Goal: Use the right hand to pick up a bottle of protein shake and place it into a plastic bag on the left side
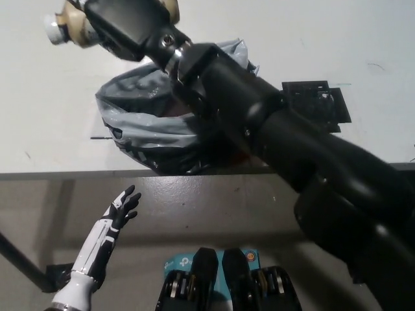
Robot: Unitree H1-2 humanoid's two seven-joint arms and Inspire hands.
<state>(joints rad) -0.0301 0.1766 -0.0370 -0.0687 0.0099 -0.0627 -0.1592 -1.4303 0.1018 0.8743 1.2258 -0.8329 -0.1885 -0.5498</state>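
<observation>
Apparently right hand [123, 29] grips bottle [68, 24] above-left of bag [139, 126].

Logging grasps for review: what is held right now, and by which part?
The right robot hand holds the bottle around its body, cap end sticking out. The left robot hand holds nothing.

No legible text, label, brand or number on the bottle; the bottle [68, 24] surface is too blurred to read.

The bottle [68, 24], apparently held aloft, sits behind-left of the bag [139, 129] on the table [45, 116].
</observation>
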